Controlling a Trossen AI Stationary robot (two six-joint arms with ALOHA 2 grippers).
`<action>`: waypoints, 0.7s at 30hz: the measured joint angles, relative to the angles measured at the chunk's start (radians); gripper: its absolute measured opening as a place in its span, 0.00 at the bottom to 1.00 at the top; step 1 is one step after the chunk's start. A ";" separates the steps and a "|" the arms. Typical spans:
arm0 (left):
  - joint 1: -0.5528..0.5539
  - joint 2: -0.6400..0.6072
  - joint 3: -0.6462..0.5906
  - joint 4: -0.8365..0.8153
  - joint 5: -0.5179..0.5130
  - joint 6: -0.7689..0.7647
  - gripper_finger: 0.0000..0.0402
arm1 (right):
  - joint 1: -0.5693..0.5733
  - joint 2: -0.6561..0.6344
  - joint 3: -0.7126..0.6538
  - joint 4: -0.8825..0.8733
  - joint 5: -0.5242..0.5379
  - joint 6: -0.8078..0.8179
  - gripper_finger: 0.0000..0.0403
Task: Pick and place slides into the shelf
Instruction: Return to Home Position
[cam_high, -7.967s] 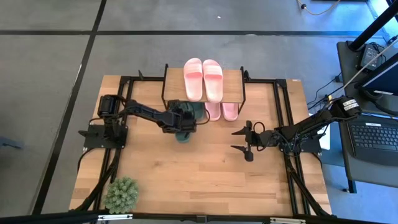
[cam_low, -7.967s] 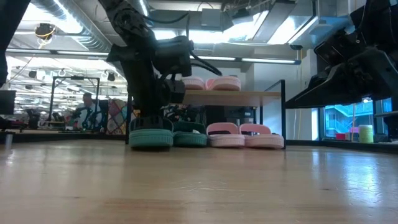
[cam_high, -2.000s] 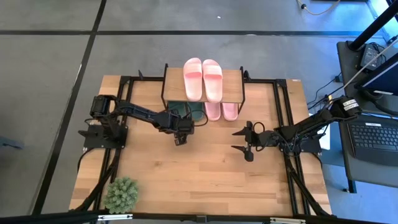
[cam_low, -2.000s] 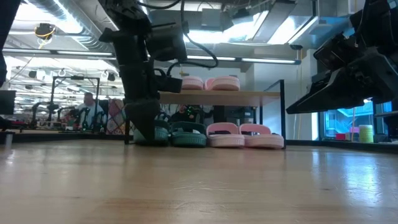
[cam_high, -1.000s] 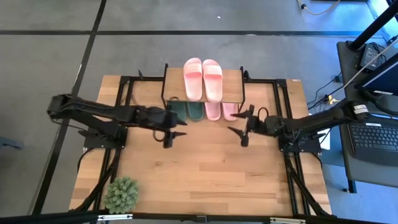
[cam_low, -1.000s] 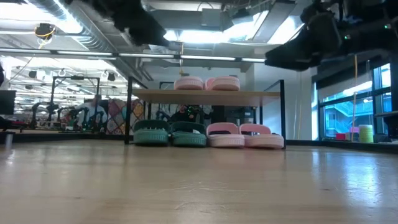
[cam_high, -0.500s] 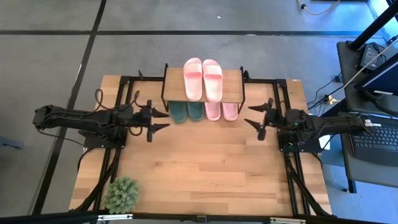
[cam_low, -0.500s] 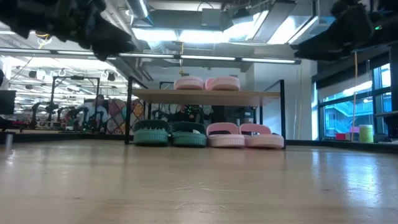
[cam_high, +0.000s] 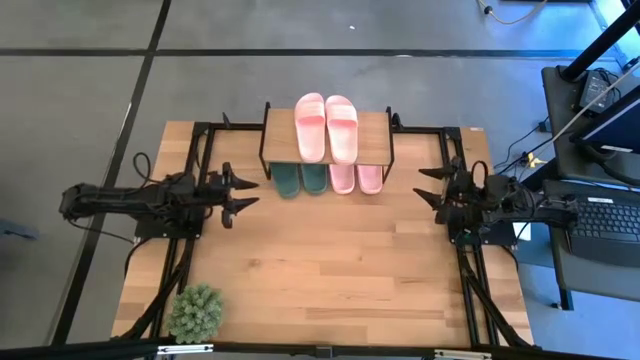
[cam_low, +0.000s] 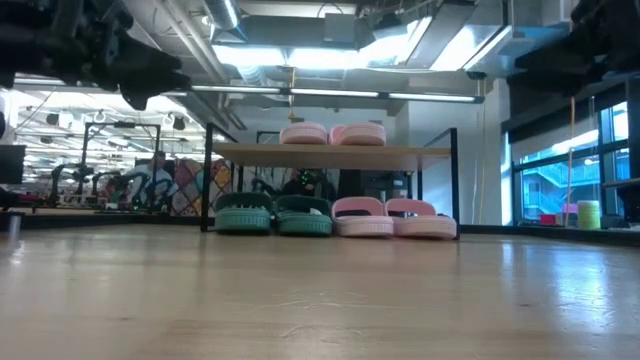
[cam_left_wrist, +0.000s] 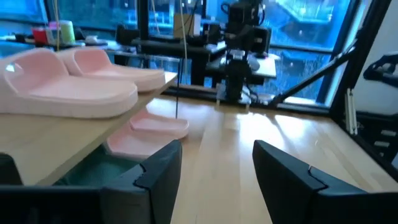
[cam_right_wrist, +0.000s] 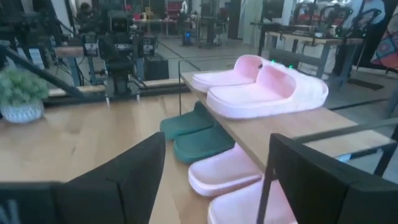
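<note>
The shelf (cam_high: 375, 140) stands at the table's far middle. Two pink slides (cam_high: 327, 127) lie side by side on its wooden top board. Beneath it, two dark green slides (cam_high: 300, 180) and two pink slides (cam_high: 356, 178) rest in a row on the tabletop, also seen in the low view as the green pair (cam_low: 275, 214) and the pink pair (cam_low: 393, 217). My left gripper (cam_high: 243, 193) hovers open left of the shelf, pointing past its front. My right gripper (cam_high: 428, 186) hovers open right of the shelf. Nothing is between the fingers of either gripper (cam_left_wrist: 217, 168) (cam_right_wrist: 217, 168).
A small potted plant (cam_high: 195, 312) sits at the table's near left corner. Black frame rails (cam_high: 462, 200) run along the table's left and right sides. Bare wooden tabletop (cam_high: 330, 260) spreads in front of the shelf. A laptop (cam_high: 600, 225) sits off the table's right edge.
Both arms have drawn back from the middle of the table. My left gripper has gone toward the table's left edge, my right gripper toward the right edge, the right one also a little toward the far edge. The slides have stayed in place.
</note>
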 joint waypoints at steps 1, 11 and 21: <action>0.000 -0.017 -0.008 0.001 0.000 0.000 0.48 | 0.000 0.007 0.002 0.010 0.000 0.007 0.71; 0.000 -0.160 -0.118 0.002 -0.010 -0.026 0.48 | -0.001 -0.008 -0.004 0.024 0.001 0.005 0.71; 0.000 -0.201 -0.131 -0.038 -0.030 -0.028 0.48 | -0.001 -0.008 -0.057 0.060 0.001 0.013 0.71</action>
